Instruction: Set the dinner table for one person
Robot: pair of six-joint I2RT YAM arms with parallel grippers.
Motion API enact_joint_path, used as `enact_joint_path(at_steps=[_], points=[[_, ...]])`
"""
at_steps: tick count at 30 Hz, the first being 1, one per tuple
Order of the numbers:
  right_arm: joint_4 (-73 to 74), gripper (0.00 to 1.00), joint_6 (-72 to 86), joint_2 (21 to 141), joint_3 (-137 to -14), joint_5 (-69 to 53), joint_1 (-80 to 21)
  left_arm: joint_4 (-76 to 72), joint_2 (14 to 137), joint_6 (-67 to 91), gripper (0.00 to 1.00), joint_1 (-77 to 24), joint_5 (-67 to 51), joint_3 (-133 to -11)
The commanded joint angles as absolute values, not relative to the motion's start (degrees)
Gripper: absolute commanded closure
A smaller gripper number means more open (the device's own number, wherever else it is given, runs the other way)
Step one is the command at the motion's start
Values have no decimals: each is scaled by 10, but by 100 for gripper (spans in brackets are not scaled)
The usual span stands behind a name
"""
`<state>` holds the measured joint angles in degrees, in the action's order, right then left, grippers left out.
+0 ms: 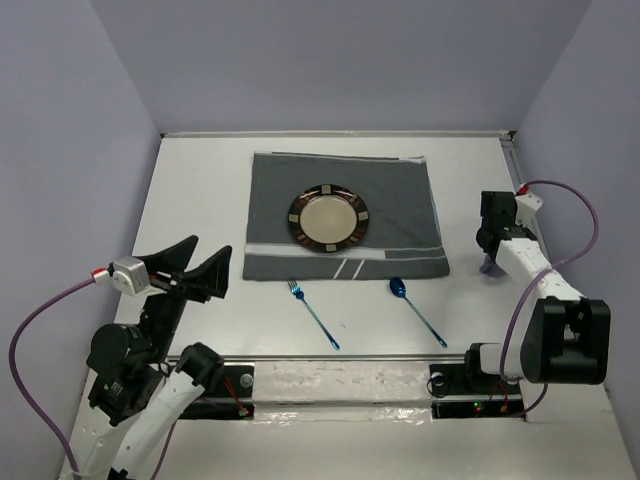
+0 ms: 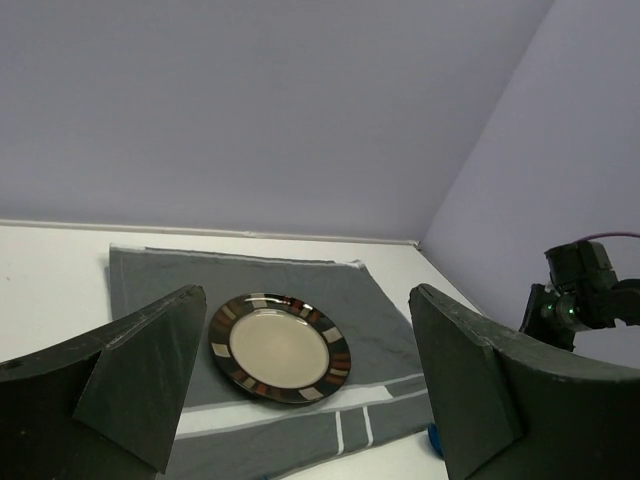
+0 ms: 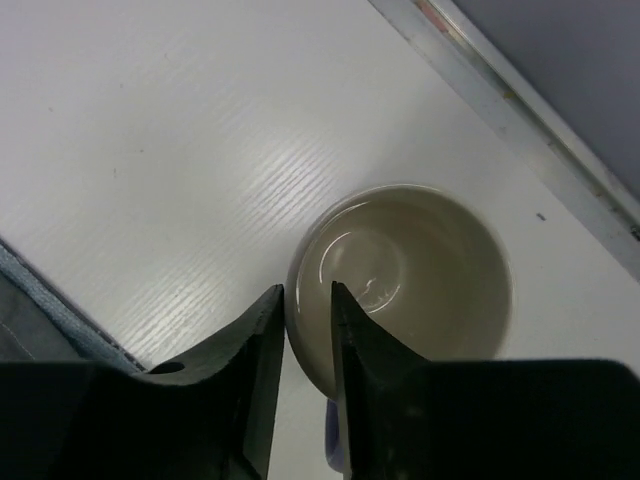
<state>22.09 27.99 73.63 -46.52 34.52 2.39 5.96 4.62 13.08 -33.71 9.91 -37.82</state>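
Straddling the rim of a cream cup [image 3: 420, 280] at the white worktop's [image 1: 200, 180] 3 o'clock edge, the right pincer [image 3: 308, 292] has one finger inside and one outside; whether they pinch the wall cannot be told. The left pincer [image 1: 210, 247] hangs spread wide, holding nothing, at 8 o'clock. A striped plate [image 1: 329, 217] sits on the grey placemat [image 1: 400, 200] toward 12, with a blue fork [image 1: 313, 312] and spoon [image 1: 417, 310] at the mat's 6 o'clock.

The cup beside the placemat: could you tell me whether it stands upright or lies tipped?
Upright: the right wrist view looks down into the cup, with its round rim and inner bottom both showing.
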Motion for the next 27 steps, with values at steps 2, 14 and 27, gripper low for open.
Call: enact_joint_path(at_steps=[2,14,27], points=[[181,91,272,733,-491,349,32,43,41,117,6,-343,102,-378],[119,100,77,788,-710,262,-131,47,71,116,4,-340,113,-379],[206,100,-38,1118,-1061,107,-149,52,97,117,1,-322,132,-381]])
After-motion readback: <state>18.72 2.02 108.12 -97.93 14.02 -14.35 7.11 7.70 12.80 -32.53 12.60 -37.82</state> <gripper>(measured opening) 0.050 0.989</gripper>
